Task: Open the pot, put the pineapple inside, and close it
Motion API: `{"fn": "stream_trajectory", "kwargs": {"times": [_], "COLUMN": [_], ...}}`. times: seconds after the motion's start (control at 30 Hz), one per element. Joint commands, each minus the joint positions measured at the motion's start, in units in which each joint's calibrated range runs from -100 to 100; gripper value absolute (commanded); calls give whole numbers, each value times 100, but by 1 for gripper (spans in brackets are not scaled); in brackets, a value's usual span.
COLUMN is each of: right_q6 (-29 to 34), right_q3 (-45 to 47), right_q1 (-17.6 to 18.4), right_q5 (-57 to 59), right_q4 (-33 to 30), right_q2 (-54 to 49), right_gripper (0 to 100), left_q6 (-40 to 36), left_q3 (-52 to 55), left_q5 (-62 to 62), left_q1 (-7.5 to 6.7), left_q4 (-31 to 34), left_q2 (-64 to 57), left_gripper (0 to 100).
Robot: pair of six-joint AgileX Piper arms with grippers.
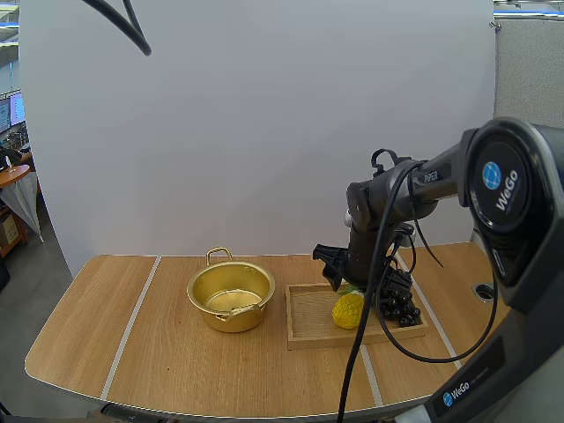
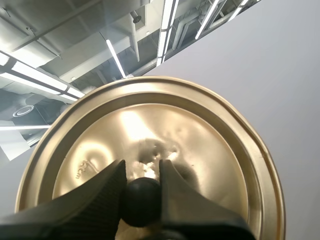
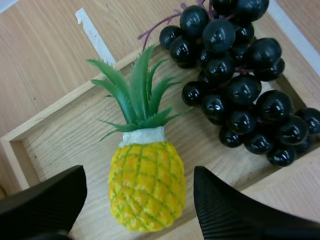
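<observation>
An open gold pot (image 1: 231, 296) stands on the table, left of a wooden tray (image 1: 308, 324). A yellow pineapple (image 1: 348, 310) with green leaves lies in the tray, also seen close up as the pineapple (image 3: 146, 186). My right gripper (image 1: 338, 275) hovers just above it, open, its fingers (image 3: 227, 212) standing wide on either side of the fruit. My left gripper (image 2: 141, 187) is shut on the black knob (image 2: 141, 201) of the gold lid (image 2: 200, 145), whose top faces the camera.
A bunch of dark grapes (image 1: 398, 301) lies in the tray beside the pineapple; the grapes (image 3: 235, 85) sit near its leaves. The table edge runs along the front.
</observation>
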Motion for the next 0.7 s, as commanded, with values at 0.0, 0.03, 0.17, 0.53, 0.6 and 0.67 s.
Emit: {"fn": "stream_trajectory", "kwargs": {"times": [0.0,0.03,0.17,0.53,0.6,0.67], "right_q6": [179,179,191,191,191,191], "right_q3": [-29,-29,-29,-29,-29,-29], "right_q1": [12,12,12,12,12,12], "right_q5": [-473,-515,-665,-935,-935,-935], "right_q4": [-80,-80,-80,-80,-80,-80], "right_q2": [336,391,639,1174,1267,1296], "right_gripper": [100,100,100,100,100,100], "left_q6": [-60,-60,-60,-60,-60,-60], "left_q3": [-44,-44,-44,-44,-44,-44], "left_q5": [-220,-220,-220,-220,-220,-220], "left_q1": [-17,-17,-17,-17,-17,-17], "left_q4": [1,1,1,1,1,1], "left_q2": [-30,-30,-30,-30,-30,-30], "left_gripper": [0,0,0,0,0,0]}}
